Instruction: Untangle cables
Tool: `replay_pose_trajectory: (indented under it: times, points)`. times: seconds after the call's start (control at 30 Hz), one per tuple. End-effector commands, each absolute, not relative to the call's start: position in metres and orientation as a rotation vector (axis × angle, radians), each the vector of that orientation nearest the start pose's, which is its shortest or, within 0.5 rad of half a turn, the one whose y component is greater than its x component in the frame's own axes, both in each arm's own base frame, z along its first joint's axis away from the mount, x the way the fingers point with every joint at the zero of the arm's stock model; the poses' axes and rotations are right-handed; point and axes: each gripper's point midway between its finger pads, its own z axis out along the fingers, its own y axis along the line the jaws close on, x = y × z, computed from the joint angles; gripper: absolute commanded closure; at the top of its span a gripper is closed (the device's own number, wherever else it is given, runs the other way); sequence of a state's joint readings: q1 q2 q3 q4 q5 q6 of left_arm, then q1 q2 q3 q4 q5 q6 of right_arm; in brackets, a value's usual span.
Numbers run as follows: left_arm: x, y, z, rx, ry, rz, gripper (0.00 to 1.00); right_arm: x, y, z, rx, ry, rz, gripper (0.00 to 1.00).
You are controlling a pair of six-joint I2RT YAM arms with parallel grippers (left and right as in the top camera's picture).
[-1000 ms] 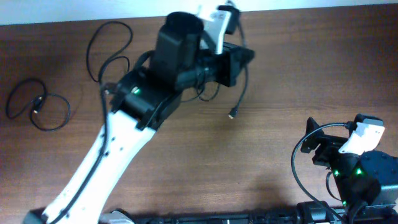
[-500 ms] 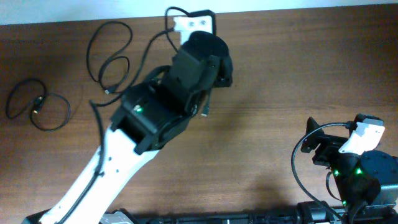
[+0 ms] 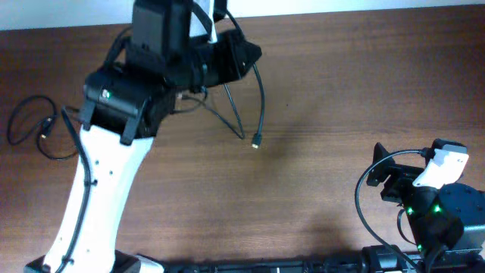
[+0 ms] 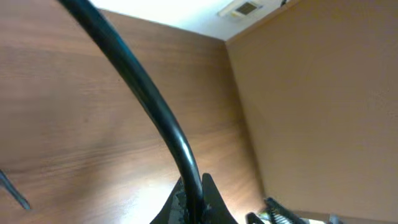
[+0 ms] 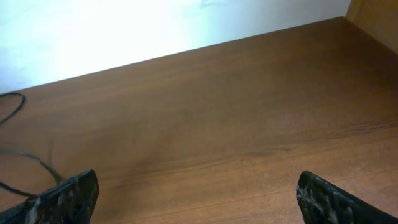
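Note:
My left gripper (image 3: 241, 57) is raised over the far middle of the table and shut on a thin black cable (image 3: 262, 98). The cable hangs from the gripper, with its silvery plug (image 3: 256, 142) in the air above the table. In the left wrist view the jaws (image 4: 194, 202) pinch this cable (image 4: 143, 93). A second cable (image 3: 47, 129) lies coiled at the far left. A third cable is mostly hidden behind the left arm. My right gripper (image 3: 381, 171) is open and empty at the near right; its fingers (image 5: 196, 196) are spread wide over bare wood.
The left arm (image 3: 98, 182) crosses the left half of the table from the near edge to the far edge. A thin black strand (image 5: 28, 158) shows at the left of the right wrist view. A white wall borders the table's far edge.
The left arm has swung to the left, carrying the cable; the wrist turned and the hanging plug end shifted a little. The looped cable nearer the middle is now mostly covered by the arm. The right arm is still.

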State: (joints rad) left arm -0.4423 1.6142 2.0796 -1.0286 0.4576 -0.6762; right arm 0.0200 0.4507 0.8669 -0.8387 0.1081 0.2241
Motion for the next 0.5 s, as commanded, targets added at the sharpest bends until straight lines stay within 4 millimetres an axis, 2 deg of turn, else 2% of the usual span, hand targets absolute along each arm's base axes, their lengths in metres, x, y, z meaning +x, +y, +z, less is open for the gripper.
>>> replay_pose_trajectory:
  times: [0.0,0.03,0.13,0.23,0.33,0.4,0.47]
  points:
    - [0.339,-0.229,0.43,-0.064,2.291,-1.073,1.0,0.205,-0.018,0.283,0.28,1.969,0.031,0.0]
    - [0.333,-0.226,0.436,-0.034,2.283,-1.058,1.0,0.205,-0.018,0.283,0.28,1.969,0.031,0.0]
    - [0.298,-0.217,0.453,0.071,2.309,-1.049,1.0,0.205,-0.018,0.283,0.28,1.969,0.031,0.0]
    - [0.271,-0.208,0.468,0.143,2.304,-1.045,1.0,0.205,-0.018,0.283,0.28,1.969,0.031,0.0]
    - [0.265,-0.204,0.48,0.152,2.27,-1.041,1.0,0.205,-0.018,0.283,0.28,1.971,0.031,0.0]
    - [0.257,-0.211,0.486,0.188,2.26,-1.112,1.0,0.205,-0.018,0.283,0.28,1.971,0.03,0.0]
    - [0.253,-0.208,0.49,0.197,2.248,-1.106,1.0,0.205,-0.018,0.283,0.28,1.971,0.03,0.0]
